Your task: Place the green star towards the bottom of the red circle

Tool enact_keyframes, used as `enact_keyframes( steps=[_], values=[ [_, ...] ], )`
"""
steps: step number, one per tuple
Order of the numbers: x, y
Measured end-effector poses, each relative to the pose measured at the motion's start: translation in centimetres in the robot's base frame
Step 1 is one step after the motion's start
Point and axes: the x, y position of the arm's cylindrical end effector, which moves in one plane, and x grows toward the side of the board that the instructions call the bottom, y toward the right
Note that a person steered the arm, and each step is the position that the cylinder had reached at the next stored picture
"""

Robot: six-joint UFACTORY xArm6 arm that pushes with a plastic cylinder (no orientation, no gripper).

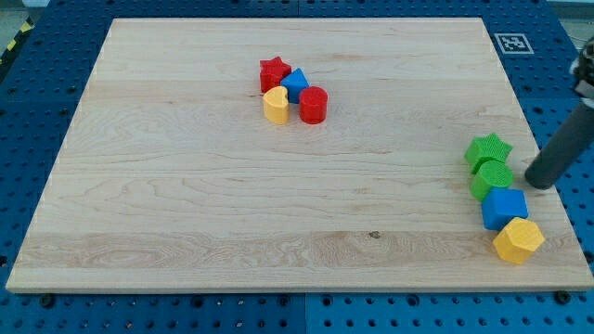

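Observation:
The green star (488,150) lies near the board's right edge, at the top of a column of blocks. The red circle (313,105) stands in the upper middle of the board, far to the view's left of the star. My tip (540,180) is at the board's right edge, just right of the green star and the green circle (492,178), a little apart from both.
Below the green circle lie a blue block (504,207) and a yellow hexagon (518,240). Next to the red circle are a yellow heart (276,106), a blue block (295,84) and a red star (274,71). The wooden board (186,186) ends close to my tip.

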Motion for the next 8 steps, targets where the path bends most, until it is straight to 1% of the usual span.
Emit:
enact_keyframes(
  steps=[1, 2, 3, 5, 7, 8],
  values=[
    [-2.6, -3.2],
    [-3.8, -3.4],
    [-3.8, -3.4],
    [-5.4, -3.2],
    [-5.4, -5.2],
    [-5.4, -5.2]
  ],
)
